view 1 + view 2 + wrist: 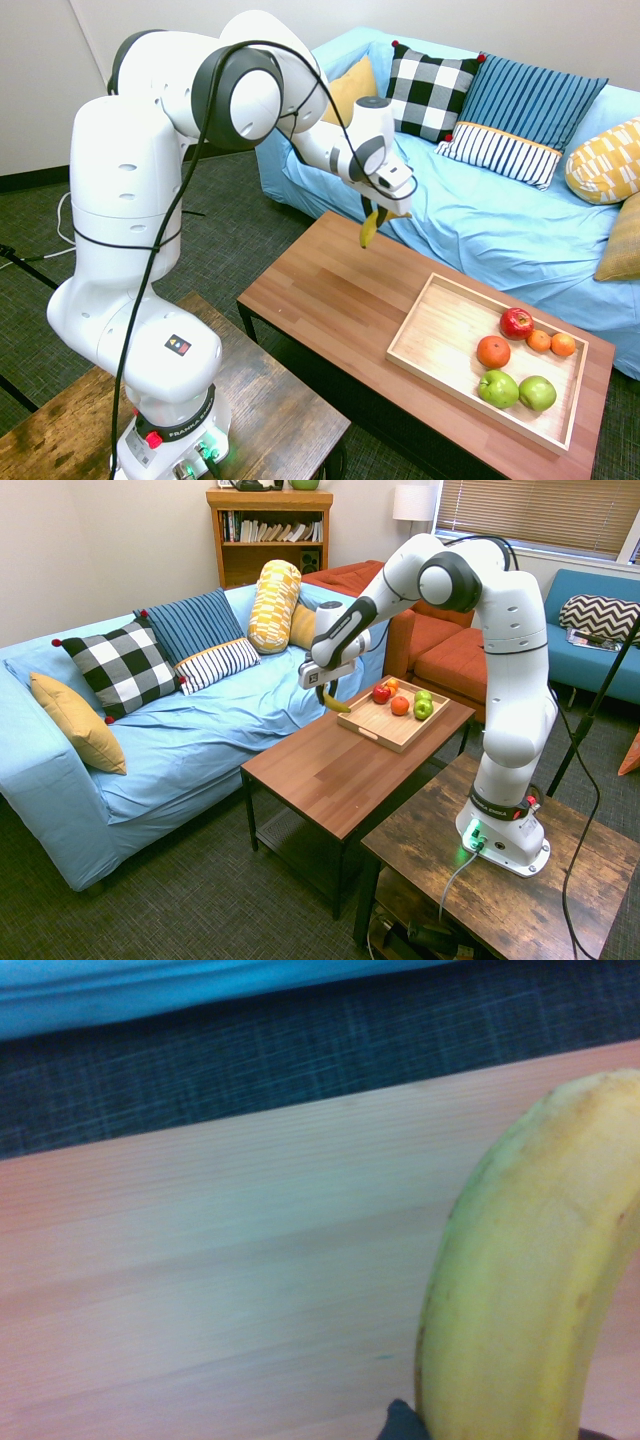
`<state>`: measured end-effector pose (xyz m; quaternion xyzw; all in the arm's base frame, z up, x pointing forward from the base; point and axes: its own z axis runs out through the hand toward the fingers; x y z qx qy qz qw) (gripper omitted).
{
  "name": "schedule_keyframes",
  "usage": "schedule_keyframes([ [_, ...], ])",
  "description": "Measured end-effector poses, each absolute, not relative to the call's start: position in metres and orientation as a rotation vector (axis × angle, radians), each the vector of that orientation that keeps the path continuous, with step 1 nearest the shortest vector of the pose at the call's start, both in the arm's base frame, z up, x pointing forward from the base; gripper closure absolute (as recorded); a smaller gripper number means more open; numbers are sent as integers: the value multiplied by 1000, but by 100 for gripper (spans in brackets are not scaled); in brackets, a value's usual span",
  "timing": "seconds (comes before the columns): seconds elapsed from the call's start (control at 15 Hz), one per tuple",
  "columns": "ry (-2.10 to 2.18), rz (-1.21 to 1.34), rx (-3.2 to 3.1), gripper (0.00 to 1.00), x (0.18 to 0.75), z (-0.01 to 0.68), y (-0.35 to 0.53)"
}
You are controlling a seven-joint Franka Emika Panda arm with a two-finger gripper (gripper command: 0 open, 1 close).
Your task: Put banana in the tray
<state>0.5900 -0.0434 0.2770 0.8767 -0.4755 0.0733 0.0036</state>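
Between the fingertips of the pincer point(373, 212), the banana point(369, 228) is clamped, one end drooping below the grip and the other jutting out beside it, raised above the wooden table point(320, 270) near its sofa-side edge. What matters next is where the tray point(405, 322) lies from the pincer: lower, and off along the table's length, on the side away from the table's bare end. The move likely calls for a sideways carry, then lowering the fruit into the tray's bare part, clear of the apples point(498, 388) and oranges point(493, 351).
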Motion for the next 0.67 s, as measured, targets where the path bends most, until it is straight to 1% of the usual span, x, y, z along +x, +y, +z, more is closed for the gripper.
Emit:
schedule_keyframes([
  [0.13, -1562, 201, 2707, 100, 577, 273, -100],
  [0.27, -1619, 146, 2677, 100, 564, 254, -145],
  [0.67, -1760, 69, 2563, 100, 552, 160, -213],
])
